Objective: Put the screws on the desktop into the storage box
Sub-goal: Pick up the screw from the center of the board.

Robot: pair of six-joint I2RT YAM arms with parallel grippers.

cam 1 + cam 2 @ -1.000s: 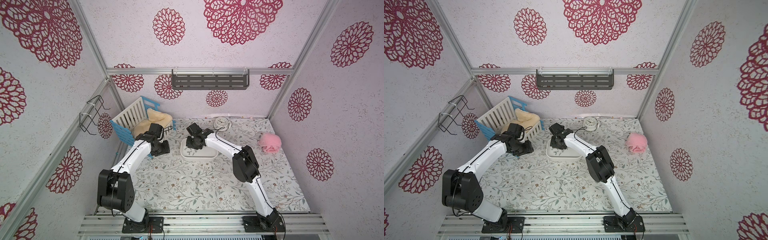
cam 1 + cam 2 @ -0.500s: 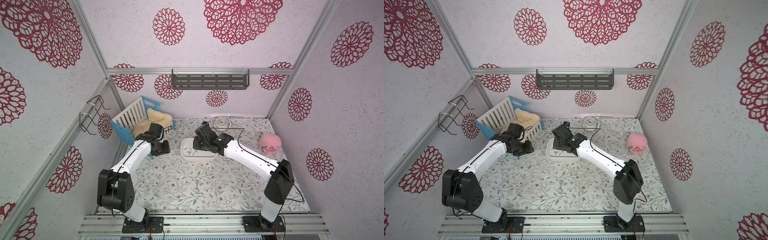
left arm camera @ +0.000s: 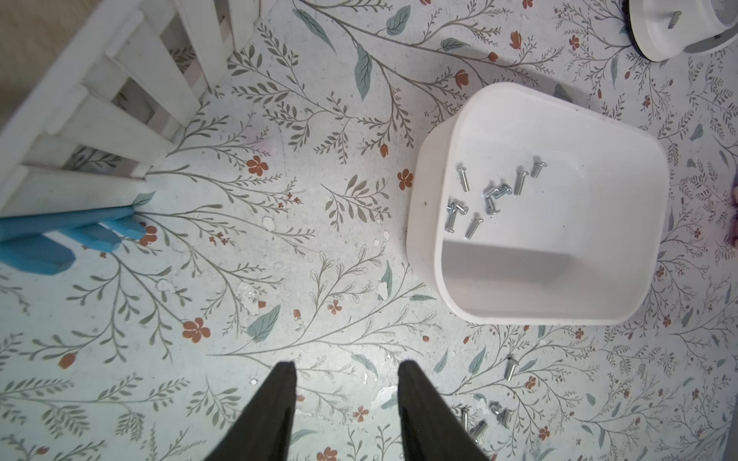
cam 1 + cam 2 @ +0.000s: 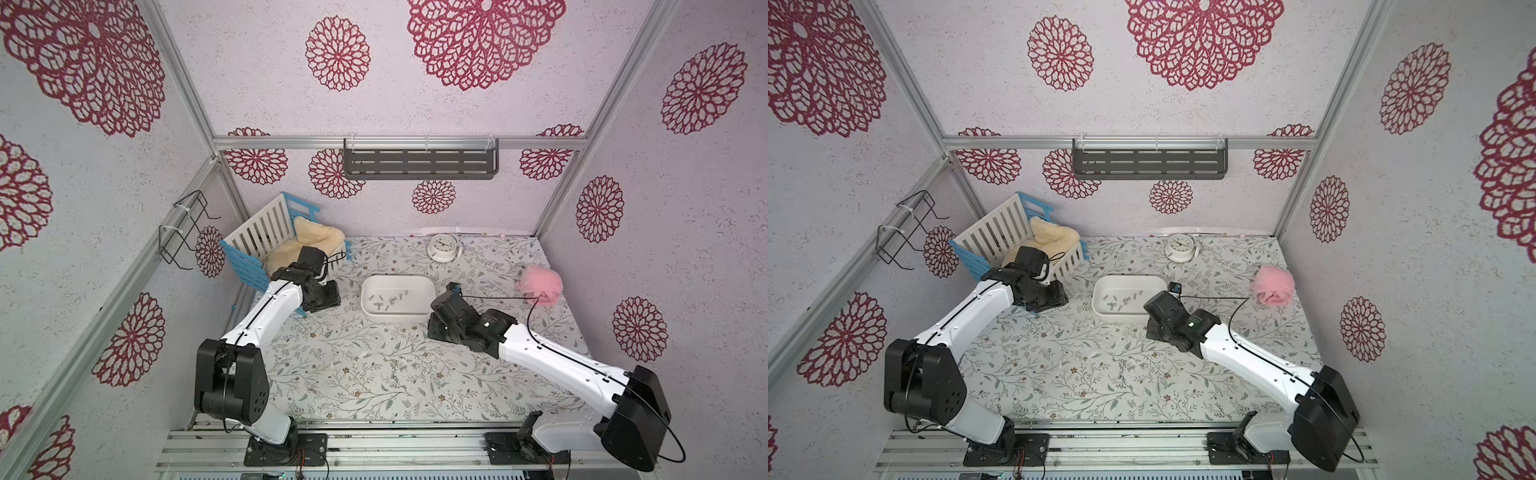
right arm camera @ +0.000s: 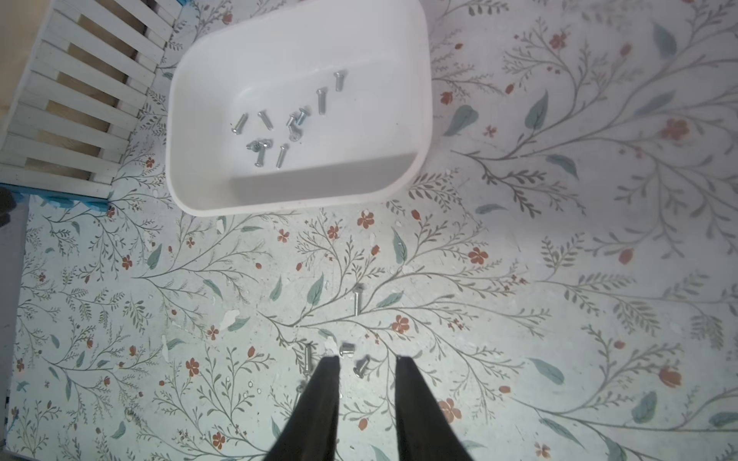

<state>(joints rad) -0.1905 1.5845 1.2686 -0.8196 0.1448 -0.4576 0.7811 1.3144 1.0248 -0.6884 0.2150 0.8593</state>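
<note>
Both pairs of jaws stand released and empty: the right gripper (image 5: 367, 361) hangs well above the desktop (image 5: 519, 319) with its fingers spread, and the left gripper (image 3: 347, 365) is parted the same way over bare surface. The blue-and-white slatted crate (image 3: 100, 119) sits ahead of the left jaws and off to one side, nearer to them than to the right pair. The white storage box (image 5: 319, 181) lies ahead of the right jaws, well apart from the tips, with about ten screws (image 5: 279, 127) already scattered on its floor. The remaining loose screws (image 5: 346, 349) lie on the desktop below the right fingertips: two just ahead of the gap, two beside the outer face of a finger, and one a little farther ahead toward the box. The task looks well past halfway, and the step in hand seems to be the approach for another pick. The next move calls for lowering until the tips meet the surface, centring a single screw in the gap, and clenching without scattering its close neighbours. Open desktop surrounds this cluster, so there is room to move; the only edge on the way is the box's low near wall, which the carry must clear.
</note>
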